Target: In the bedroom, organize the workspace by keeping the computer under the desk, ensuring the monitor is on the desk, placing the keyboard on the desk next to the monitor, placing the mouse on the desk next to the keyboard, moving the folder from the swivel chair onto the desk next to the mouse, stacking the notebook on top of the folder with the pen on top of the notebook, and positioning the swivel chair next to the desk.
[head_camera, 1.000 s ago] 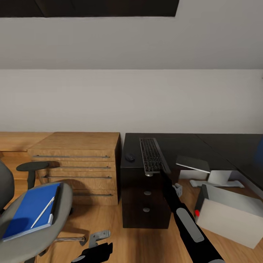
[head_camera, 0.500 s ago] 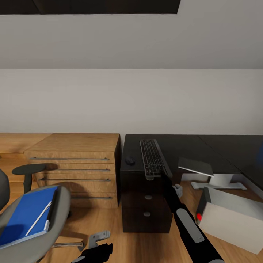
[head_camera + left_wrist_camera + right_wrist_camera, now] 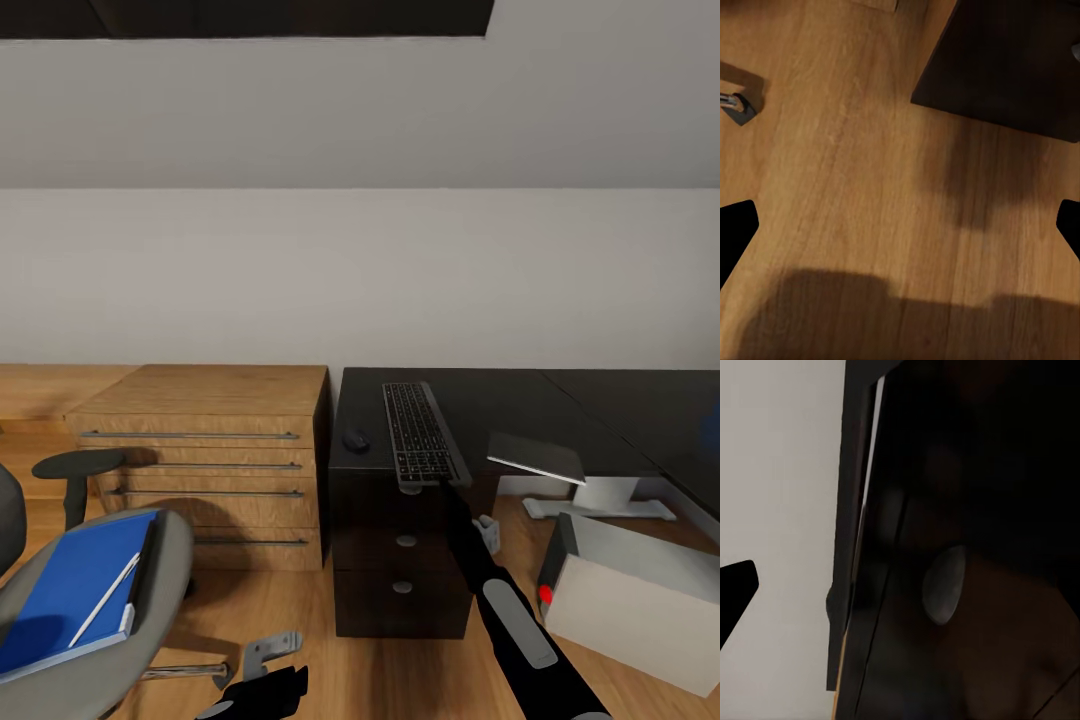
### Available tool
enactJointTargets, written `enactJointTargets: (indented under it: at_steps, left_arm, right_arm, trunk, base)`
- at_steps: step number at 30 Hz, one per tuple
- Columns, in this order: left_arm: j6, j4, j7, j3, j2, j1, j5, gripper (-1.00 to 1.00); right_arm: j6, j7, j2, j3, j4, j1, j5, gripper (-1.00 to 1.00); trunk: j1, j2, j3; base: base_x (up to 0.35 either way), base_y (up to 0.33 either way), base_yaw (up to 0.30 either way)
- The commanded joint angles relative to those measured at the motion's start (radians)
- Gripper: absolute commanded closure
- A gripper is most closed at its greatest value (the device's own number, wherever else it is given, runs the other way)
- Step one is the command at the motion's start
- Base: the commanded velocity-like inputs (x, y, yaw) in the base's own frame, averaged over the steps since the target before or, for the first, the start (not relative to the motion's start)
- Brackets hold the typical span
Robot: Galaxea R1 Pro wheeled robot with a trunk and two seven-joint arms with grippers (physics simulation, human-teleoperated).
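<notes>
The keyboard (image 3: 417, 435) lies lengthwise on the black desk (image 3: 500, 405), its near end jutting over the front edge. The mouse (image 3: 356, 438) rests to its left. My right gripper (image 3: 447, 489) is just below that near end, facing a drawer front with a round knob (image 3: 943, 585); one fingertip (image 3: 735, 594) shows at the picture's edge, spread wide. On the swivel chair (image 3: 150, 620) lies the blue folder (image 3: 75, 580) with the dark notebook (image 3: 147, 562) and the pen (image 3: 105, 598). The computer (image 3: 640, 600) stands on the floor. My left gripper (image 3: 255, 692) hangs open over the floor (image 3: 870, 187).
A light oak drawer cabinet (image 3: 215, 450) stands against the desk's left side. A grey flat panel (image 3: 535, 455) on a white foot (image 3: 600, 495) sits under the desk behind the computer. A chrome chair leg (image 3: 735, 105) is near my left gripper.
The head camera shifted a little a second ago, so the whole picture slid. My right arm sank slightly in front of the drawers. The keyboard, mouse and chair have stayed put.
</notes>
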Motion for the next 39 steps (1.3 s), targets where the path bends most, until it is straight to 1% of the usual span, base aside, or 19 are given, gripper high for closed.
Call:
enactJointTargets:
  at_steps: [1,6,13,30,35,39]
  left_arm:
    - [0.002,-0.002,0.009,-0.001,0.0,0.0,0.011,-1.0]
    - [0.002,-0.002,0.009,-0.001,0.0,0.0,0.011,-1.0]
    - [0.002,-0.001,0.009,-0.001,0.0,0.0,0.011,-1.0]
    - [0.002,-0.002,0.009,0.0,0.004,0.0,0.011,-1.0]
    - [0.002,-0.002,0.009,-0.001,0.005,0.0,0.011,-1.0]
    - [0.002,-0.002,0.009,-0.001,0.005,0.0,0.011,-1.0]
  right_arm:
    - [-0.005,0.004,0.0,0.003,0.001,-0.001,-0.01,-1.0]
    - [-0.006,0.005,0.0,0.003,0.002,-0.001,-0.009,-1.0]
    - [-0.007,0.006,0.0,0.003,0.002,-0.001,-0.008,-1.0]
    - [-0.008,0.006,0.0,0.003,0.002,-0.001,-0.008,-1.0]
    - [-0.008,0.006,0.0,0.003,0.002,-0.001,-0.008,-1.0]
    - [-0.008,0.006,0.0,0.003,0.002,-0.001,-0.008,-1.0]
  trunk:
    - [0.0,0.0,-0.001]
    - [0.0,0.0,-0.001]
    - [0.0,0.0,-0.001]
    - [0.0,0.0,-0.001]
    - [-0.019,0.035,0.015]
    - [-0.019,0.035,0.015]
  base:
    - [0.0,0.0,0.0]
    - [0.02,0.01,0.0]
    - [0.155,0.058,0.0]
    - [0.036,0.024,0.0]
    - [0.003,0.002,0.0]
    - [0.0,0.0,0.0]
